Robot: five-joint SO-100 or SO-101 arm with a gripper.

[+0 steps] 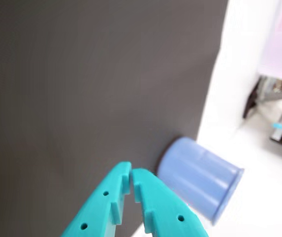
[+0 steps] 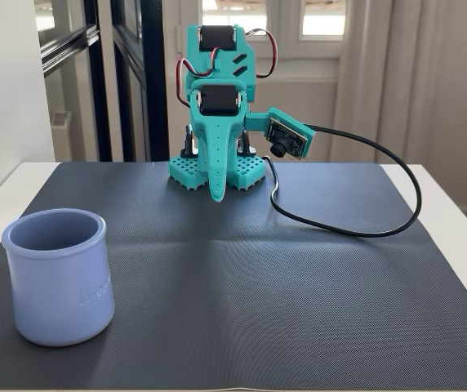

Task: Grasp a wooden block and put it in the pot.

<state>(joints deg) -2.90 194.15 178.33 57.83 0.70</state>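
Observation:
The pale lavender-blue pot (image 2: 58, 278) stands upright at the front left of the dark mat in the fixed view, and nothing shows inside it. In the wrist view the pot (image 1: 200, 177) lies just right of my fingertips at the mat's edge. My teal gripper (image 2: 216, 194) is folded down at the arm's base at the back of the mat, far from the pot. In the wrist view the gripper (image 1: 131, 174) has its fingertips touching, shut and empty. The red wooden block is not visible in either view.
A dark grey ribbed mat (image 2: 258, 278) covers the white table (image 2: 454, 212). A black cable (image 2: 364, 224) loops from the wrist camera (image 2: 286, 139) across the mat's back right. Windows and a dark door frame stand behind the arm.

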